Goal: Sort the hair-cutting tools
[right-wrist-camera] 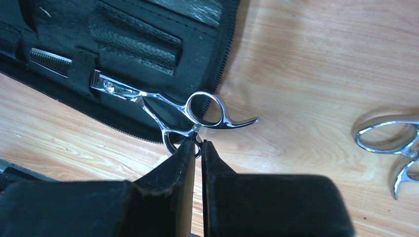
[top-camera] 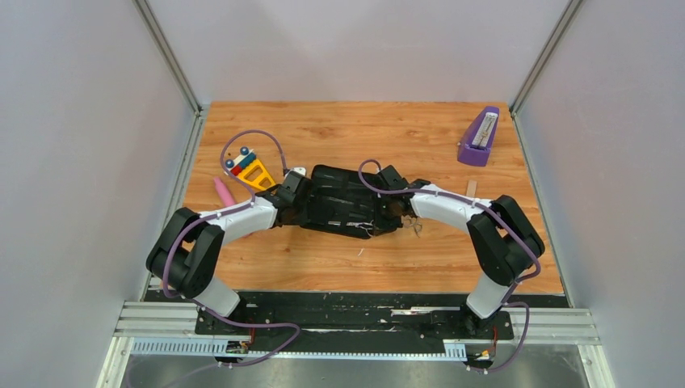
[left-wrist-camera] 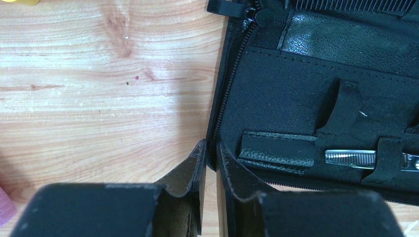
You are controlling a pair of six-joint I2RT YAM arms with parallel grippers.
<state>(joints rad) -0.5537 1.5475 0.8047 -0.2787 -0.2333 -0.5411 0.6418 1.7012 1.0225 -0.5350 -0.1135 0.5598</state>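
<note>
scissors handle ring pinched in the right pincer; left pincer nips the case edge.

So the case lies open in the middle of the table, comb tucked inside, one scissors strapped along its near side, handles past the edge, second scissors loose just right, tube away left.

I see a wooden bench carrying an open black zip case, a pink tube left of it, a yellow toy, a purple wedge (far right corner) and loose silver scissors.
</note>
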